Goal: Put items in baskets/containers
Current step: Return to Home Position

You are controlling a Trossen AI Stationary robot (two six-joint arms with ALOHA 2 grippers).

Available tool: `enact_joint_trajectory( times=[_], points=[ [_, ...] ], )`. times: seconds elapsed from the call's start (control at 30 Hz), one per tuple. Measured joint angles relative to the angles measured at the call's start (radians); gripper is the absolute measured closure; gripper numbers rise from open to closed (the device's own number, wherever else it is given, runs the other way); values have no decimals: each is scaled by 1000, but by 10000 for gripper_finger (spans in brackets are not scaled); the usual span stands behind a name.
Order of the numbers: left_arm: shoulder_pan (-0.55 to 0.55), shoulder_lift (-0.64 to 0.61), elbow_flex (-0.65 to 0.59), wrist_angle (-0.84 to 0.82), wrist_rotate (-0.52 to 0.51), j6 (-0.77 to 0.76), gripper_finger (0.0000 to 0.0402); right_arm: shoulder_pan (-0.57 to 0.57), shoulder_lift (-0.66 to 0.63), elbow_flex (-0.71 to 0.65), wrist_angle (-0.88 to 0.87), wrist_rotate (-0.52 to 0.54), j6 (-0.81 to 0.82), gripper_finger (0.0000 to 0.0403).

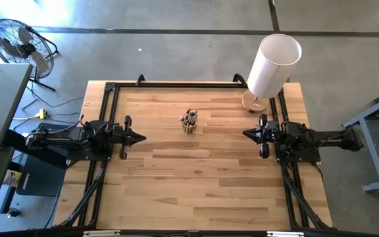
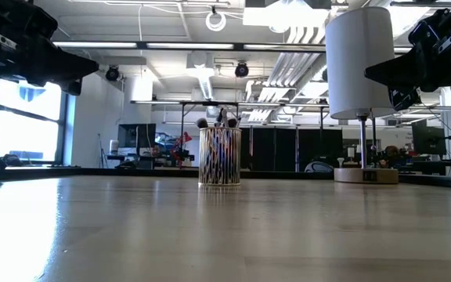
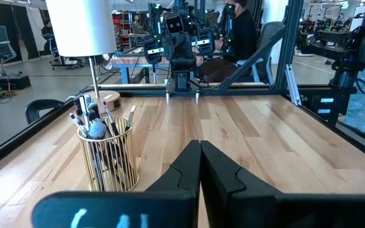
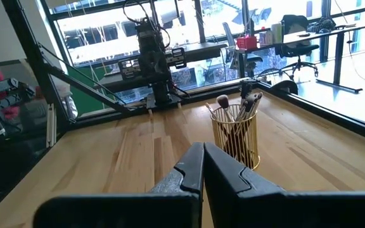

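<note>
- Gold wire cup [image 3: 109, 161], round with thin upright bars, stands near the middle of the pale wooden table [image 1: 196, 187]; slim dark-handled brushes [image 3: 92, 121] stand in it, bristles up.
- Left gripper [image 1: 141, 137] hovers at the table's left side, fingers pressed together, empty.
- Right gripper [image 1: 247, 133] hovers opposite, equally closed on nothing.

Smooth, lightly glossy pale wood planks make the bench [image 1: 196, 178], shiny gold wire the cup [image 3: 108, 159], and the cylinder [image 1: 275, 62] is matt white on a wooden base [image 1: 253, 103].

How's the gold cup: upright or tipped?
Upright. The gold cup stands flat on its base on the table, with the brushes poking up out of its top.
</note>
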Motion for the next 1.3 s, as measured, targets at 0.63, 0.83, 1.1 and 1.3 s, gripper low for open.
enact_joint_trajectory(
  times=[0.63, 0.83, 1.1, 1.3],
  points=[
    [0, 0, 0, 0, 0, 0, 401, 0, 0, 0, 0, 0, 0, 397],
    [0, 0, 0, 0, 0, 0, 401, 0, 0, 0, 0, 0, 0, 398],
    [0, 0, 0, 0, 0, 0, 401, 0, 0, 0, 0, 0, 0, 399],
    [0, 0, 0, 0, 0, 0, 401, 0, 0, 0, 0, 0, 0, 396]
  ],
)
